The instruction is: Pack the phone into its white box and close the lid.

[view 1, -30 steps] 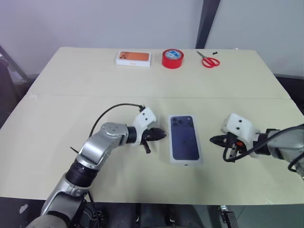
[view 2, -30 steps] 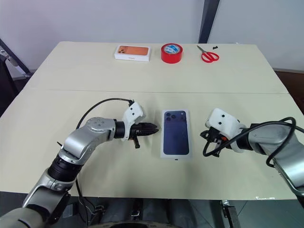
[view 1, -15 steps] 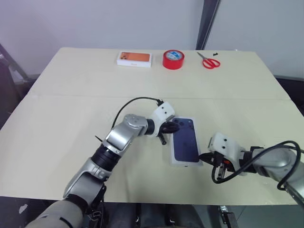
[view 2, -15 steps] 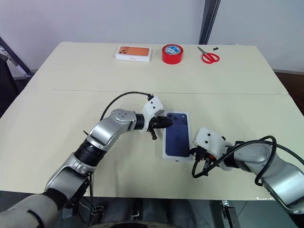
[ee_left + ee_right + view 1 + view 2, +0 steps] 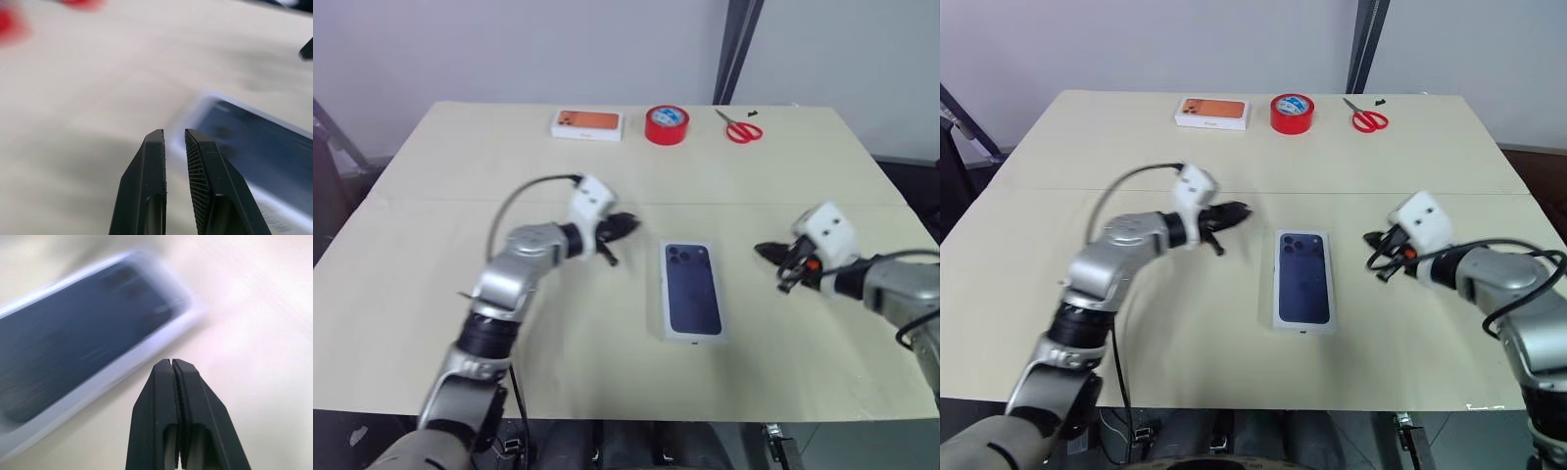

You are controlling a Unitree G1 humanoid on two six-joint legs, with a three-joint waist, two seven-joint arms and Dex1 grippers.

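Note:
The lid, white with a dark blue phone printed on top, lies flat in the middle of the table and covers whatever is under it. The white box and the phone are hidden beneath it. My left gripper hovers off the lid's far left corner, apart from it. Its fingers are nearly together with a thin slit and nothing between them. My right gripper is shut and empty, a short way off the lid's right side and pointing at it. The lid shows blurred in the right wrist view.
At the table's far edge stand a white box with an orange picture, a red tape roll and red-handled scissors. A seam crosses the tabletop behind the lid.
Half a second ago both grippers were close against the lid's two sides. Both have since drawn away, the left one leftward and farther back, the right one to the right. The lid stayed put.

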